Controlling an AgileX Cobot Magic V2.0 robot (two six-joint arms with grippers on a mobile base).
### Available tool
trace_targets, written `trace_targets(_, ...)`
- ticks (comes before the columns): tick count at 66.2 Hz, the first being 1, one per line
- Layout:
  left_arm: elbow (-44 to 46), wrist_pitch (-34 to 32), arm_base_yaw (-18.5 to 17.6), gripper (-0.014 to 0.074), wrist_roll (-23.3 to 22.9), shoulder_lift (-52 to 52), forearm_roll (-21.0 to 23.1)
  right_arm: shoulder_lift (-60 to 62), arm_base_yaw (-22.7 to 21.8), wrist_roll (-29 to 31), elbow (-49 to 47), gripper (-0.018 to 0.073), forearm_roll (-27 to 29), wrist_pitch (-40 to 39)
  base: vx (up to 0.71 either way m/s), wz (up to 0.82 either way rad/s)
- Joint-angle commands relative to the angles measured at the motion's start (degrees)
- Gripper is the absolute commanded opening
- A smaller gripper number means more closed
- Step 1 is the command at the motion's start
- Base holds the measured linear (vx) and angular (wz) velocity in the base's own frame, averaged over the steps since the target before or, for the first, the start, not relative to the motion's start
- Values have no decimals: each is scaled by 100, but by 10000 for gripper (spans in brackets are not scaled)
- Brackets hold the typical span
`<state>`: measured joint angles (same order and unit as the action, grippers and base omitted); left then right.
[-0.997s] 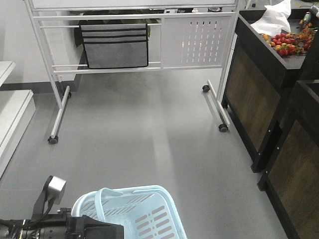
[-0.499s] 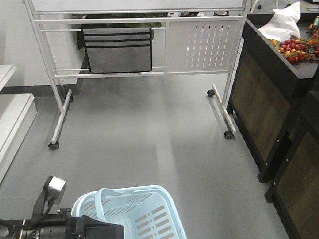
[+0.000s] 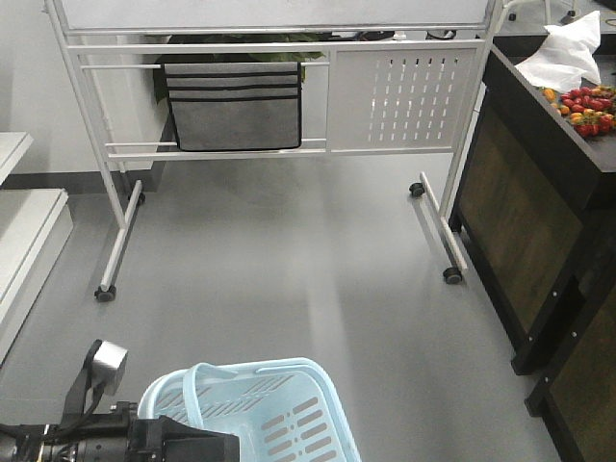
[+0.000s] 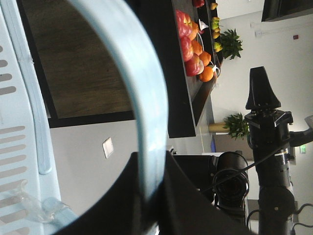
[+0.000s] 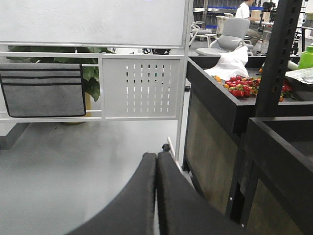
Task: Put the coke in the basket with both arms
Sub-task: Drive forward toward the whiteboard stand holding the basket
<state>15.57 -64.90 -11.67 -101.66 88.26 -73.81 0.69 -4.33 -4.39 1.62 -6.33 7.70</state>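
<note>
Down at the near edge, the left gripper (image 4: 150,196) is clamped on the hoop handle (image 4: 142,98) of the light blue slotted plastic basket (image 3: 279,368). The right gripper (image 5: 156,161) is pinched together, empty. No coke in any view, so I'd guess it's still the approach step, and the next move needs finding it. Farther off, the white wheeled metal stand (image 3: 404,96) and dark wooden counter (image 3: 520,221) sit further right than a second ago.

The basket (image 3: 252,366) ran off the front view's bottom edge, its near half unseen, and the left arm (image 3: 91,445) was cropped at that corner. The hoop handle (image 4: 146,98) covered the left gripper's (image 4: 154,196) tips. The right gripper's (image 5: 156,161) body lay below frame. The small red fruit (image 3: 582,101) could not be named.
</note>
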Motion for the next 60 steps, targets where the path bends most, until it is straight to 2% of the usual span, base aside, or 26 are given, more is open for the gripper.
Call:
trace_targets(1,59,-1403,-28,-7,45,-184,219,85,-6,22,87,-9,-44,-428,12,3)
trace_targets(60,59,-1403,-28,-7,45,-184,219,85,-6,22,87,-9,-44,-428,11,-2)
